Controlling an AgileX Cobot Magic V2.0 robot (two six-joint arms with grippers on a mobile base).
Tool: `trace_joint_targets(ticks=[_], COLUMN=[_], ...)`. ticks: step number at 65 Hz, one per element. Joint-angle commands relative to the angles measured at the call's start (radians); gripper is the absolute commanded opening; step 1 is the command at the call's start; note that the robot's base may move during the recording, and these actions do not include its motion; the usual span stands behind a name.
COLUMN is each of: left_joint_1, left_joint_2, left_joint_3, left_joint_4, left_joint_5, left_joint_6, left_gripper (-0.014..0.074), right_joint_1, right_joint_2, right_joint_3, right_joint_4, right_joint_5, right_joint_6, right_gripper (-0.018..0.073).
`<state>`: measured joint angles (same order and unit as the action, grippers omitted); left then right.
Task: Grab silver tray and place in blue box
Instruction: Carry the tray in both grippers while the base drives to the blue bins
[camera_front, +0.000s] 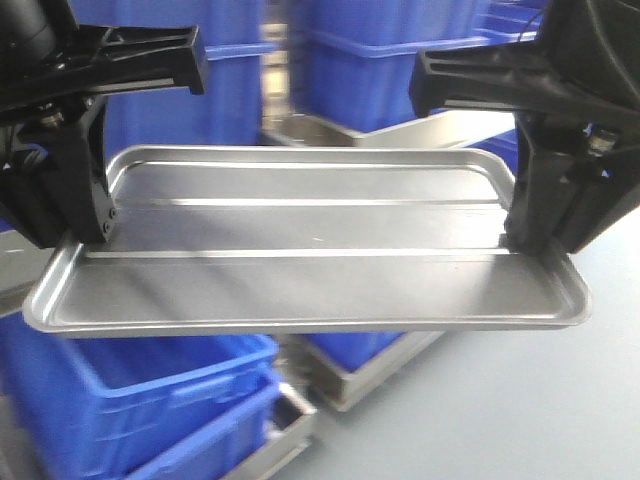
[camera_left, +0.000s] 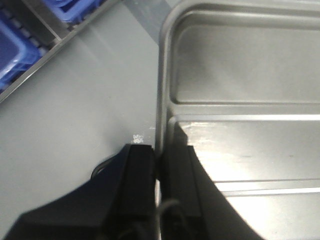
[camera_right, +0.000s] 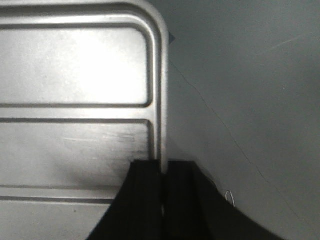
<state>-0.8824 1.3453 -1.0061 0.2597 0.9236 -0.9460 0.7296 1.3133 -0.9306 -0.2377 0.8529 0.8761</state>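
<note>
Metal, probably stiff, light and slick: the silver tray (camera_front: 300, 240) hangs level in the air, the blue box (camera_front: 130, 390) below its left end; left gripper (camera_left: 157, 165) and right gripper (camera_right: 162, 175) jaws each clamp an end rim (thin lip, could slip)

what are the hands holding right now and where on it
Both hold the silver tray: the left hand pinches the rim of its left short end, the right hand the rim of its right short end.

No readable text, label, brand or number noted, silver tray (camera_front: 300, 285) seen unmarked, blue box (camera_front: 120, 400) apparently unlettered, certainty limited by blur.
</note>
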Motion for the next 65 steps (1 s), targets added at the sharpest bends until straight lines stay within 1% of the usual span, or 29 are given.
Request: trace_joint_targets(ticks=[1, 65], left_joint_1=[-0.009, -0.009], left_joint_2=[-0.033, -0.033], left_joint_3=[-0.028, -0.028], left_joint_4=[0.008, 0.008], left_joint_5=[-0.035, -0.035], left_joint_6=[-0.007, -0.007], left_gripper=[-0.0008, -0.0008], right_joint_1=[0.001, 0.001], right_joint_2=[-0.037, -0.037], right_joint_3=[-0.029, -0.029], right_joint_4=[-0.029, -0.029], right_joint_5=[-0.037, -0.037], right_joint_6=[-0.014, -0.014], right_gripper=[0.0053, 0.0053])
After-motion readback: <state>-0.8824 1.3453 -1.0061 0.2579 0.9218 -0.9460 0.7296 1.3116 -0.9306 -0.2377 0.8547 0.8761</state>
